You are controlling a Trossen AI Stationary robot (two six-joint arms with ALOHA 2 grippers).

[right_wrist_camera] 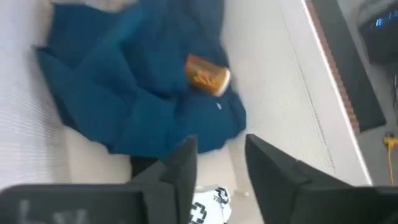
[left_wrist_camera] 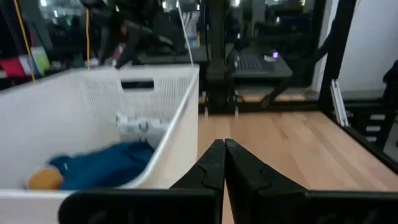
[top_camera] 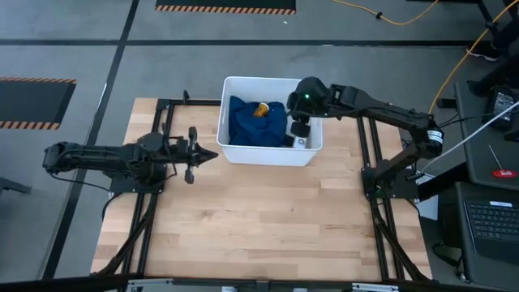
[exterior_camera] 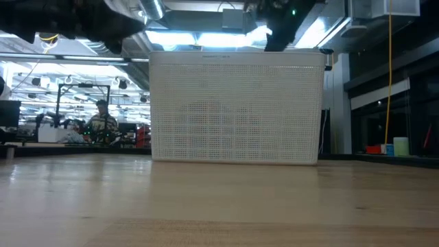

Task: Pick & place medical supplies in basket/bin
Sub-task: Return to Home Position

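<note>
White plastic bin (exterior_camera: 236, 106), matt, walls finely perforated like mesh. Dark blue cloth (right_wrist_camera: 137, 81): soft matt fabric, crumpled. Orange bottle (right_wrist_camera: 207, 74) glossy. Printed packet (right_wrist_camera: 210, 208) smooth. Pale wood-plank table (top_camera: 259, 219), smooth, slight sheen.

No legible text or labels

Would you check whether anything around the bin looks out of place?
Nothing stands out: cloth, bottle and packet lie inside the bin; right gripper open above it, left gripper shut beside it.
</note>
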